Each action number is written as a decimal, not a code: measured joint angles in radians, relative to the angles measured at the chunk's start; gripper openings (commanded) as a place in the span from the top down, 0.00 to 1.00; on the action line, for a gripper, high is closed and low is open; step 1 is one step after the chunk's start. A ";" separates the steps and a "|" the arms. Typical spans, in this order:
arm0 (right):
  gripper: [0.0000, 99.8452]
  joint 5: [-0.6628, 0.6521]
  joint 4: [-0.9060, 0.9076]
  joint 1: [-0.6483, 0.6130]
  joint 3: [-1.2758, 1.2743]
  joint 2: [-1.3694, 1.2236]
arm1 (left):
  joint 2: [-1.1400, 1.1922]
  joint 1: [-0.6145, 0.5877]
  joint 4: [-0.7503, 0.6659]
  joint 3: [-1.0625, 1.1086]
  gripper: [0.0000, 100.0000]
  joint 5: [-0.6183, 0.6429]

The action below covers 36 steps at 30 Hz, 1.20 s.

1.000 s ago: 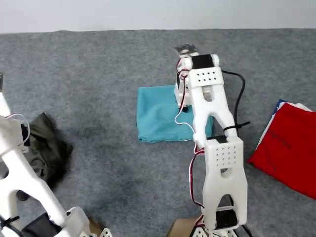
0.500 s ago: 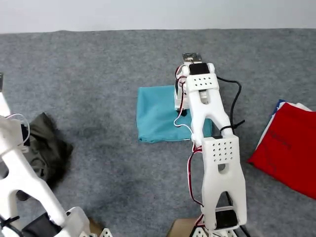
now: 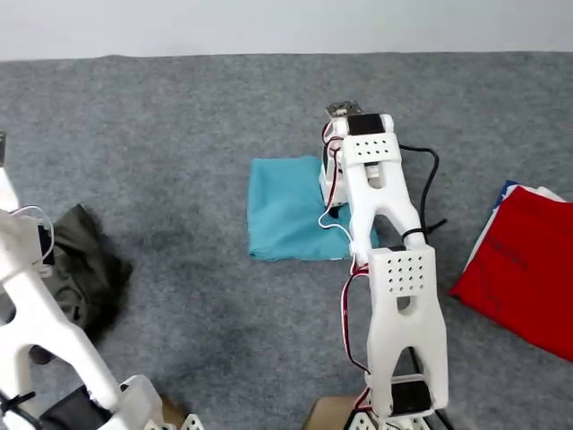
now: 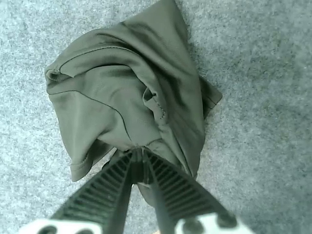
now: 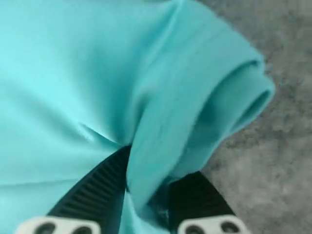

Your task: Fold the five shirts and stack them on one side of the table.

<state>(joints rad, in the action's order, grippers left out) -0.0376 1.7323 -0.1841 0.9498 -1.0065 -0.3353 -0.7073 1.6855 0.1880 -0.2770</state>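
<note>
Teal shirt (image 3: 285, 208): folded to a rough rectangle about the middle of the table (image 3: 179, 116), well apart from the other cloth.
Right gripper (image 5: 153, 163): nearly closed, with a raised ridge of teal cloth pinched between its jaws, on the side of the shirt toward the table's right edge. A rolled hem bulges just beside the pinch.
Olive shirt (image 4: 122, 97): a crumpled, unfolded heap toward the table's left edge.
Left gripper (image 4: 140, 155): jaws shut and empty, held above the olive heap.
Red shirt (image 3: 524, 269): folded toward the right edge, lying on blue and white cloth (image 3: 506, 190); probably the stack.
Risk, slip: the right gripper has only a thin ridge, so a quick pull could let the cloth slide out.
Risk, layers: I cannot tell how many layers the pinch takes. If it takes only the top one, lifting would open the fold in the teal shirt.
Risk, drag: hauling low across the rough table covering could rumple the underside or roll the hem under.
Risk, olive: raised from one bunched point, the olive shirt would hang twisted and be hard to lay flat.
Risk, stack: a skewed landing could push the red shirt off its pile.
</note>
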 measured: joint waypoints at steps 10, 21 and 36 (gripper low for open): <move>0.99 -0.344 0.021 0.109 0.009 0.126 | 0.000 0.000 0.000 0.000 0.99 0.000; 0.99 -0.852 -0.029 0.226 -0.037 0.175 | 0.000 0.000 0.000 0.000 0.99 0.000; 0.92 -1.039 -0.462 0.226 -0.038 0.098 | 0.000 0.000 0.000 0.000 0.99 0.000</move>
<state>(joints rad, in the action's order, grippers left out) -1.0764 1.2704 0.0414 0.9114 -0.9083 -0.3353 -0.7073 1.6855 0.1880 -0.2770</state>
